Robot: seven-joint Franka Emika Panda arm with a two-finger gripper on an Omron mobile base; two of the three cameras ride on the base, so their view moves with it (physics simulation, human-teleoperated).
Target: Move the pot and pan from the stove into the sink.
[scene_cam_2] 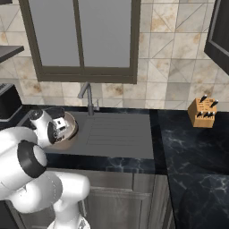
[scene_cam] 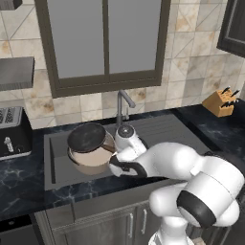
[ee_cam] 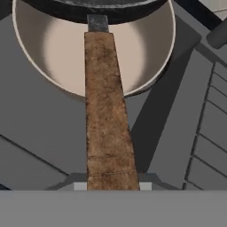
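Observation:
The tan pot [scene_cam: 93,161] stands inside the dark grey sink [scene_cam: 56,168], its pale interior [ee_cam: 57,48] facing up. The black pan [scene_cam: 87,137] hangs tilted over the pot's far rim; whether the two touch I cannot tell. The pan's long brown handle [ee_cam: 106,111] runs back into my gripper [scene_cam: 115,154], which is shut on it. From the right base view the gripper [scene_cam_2: 57,128] sits in front of the pot [scene_cam_2: 70,127] and hides most of it. The stove is out of view.
A curved steel faucet [scene_cam: 122,106] rises behind the basin. The ribbed drainboard [scene_cam_2: 118,129] lies to the right of the sink. A toaster [scene_cam: 12,131] stands on the left counter, and a knife block [scene_cam: 219,102] stands at the far right by the wall.

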